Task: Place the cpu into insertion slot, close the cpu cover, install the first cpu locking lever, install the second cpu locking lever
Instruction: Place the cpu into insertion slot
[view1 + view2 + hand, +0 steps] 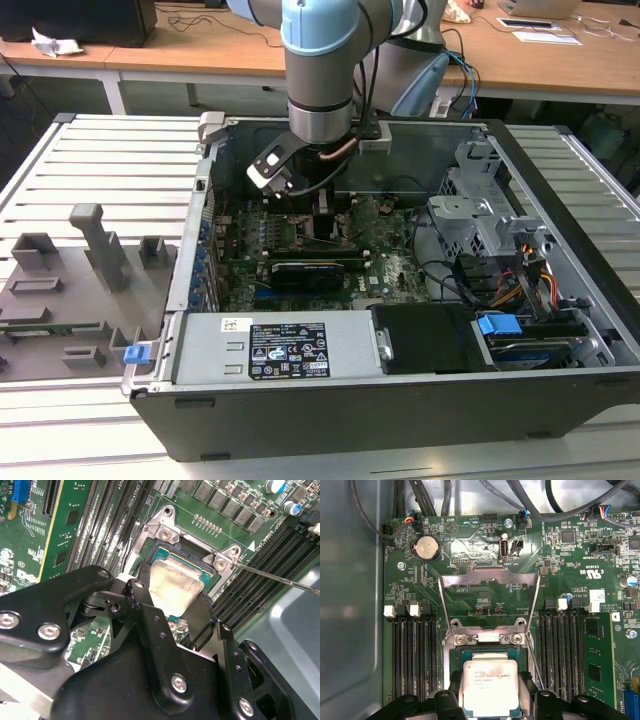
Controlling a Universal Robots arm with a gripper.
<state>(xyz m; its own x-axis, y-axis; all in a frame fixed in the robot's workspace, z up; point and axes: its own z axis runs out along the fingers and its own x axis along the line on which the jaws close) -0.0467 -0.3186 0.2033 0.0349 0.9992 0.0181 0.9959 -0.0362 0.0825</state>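
Observation:
In the exterior view my gripper (325, 215) reaches down into the open computer case (400, 400), over the green board. In both wrist views my gripper (489, 692) (172, 600) is shut on the cpu (489, 685) (175, 585), with a black finger on each of two opposite sides. The chip's pale metal top faces up. It sits right over the insertion slot (485, 653) (167, 556), slightly tilted; whether it rests in the slot I cannot tell. The cpu cover (490, 576) stands flipped open beyond the slot. A thin locking lever (280, 580) juts out beside the socket.
Long black memory slots (412, 655) (565, 650) flank the socket. A black expansion card (305, 272), a power supply (270, 345) and a drive cage (490, 215) crowd the case. Cables (520, 495) hang at the board's far edge. A grey fixture tray (80, 270) lies on the exterior view's left.

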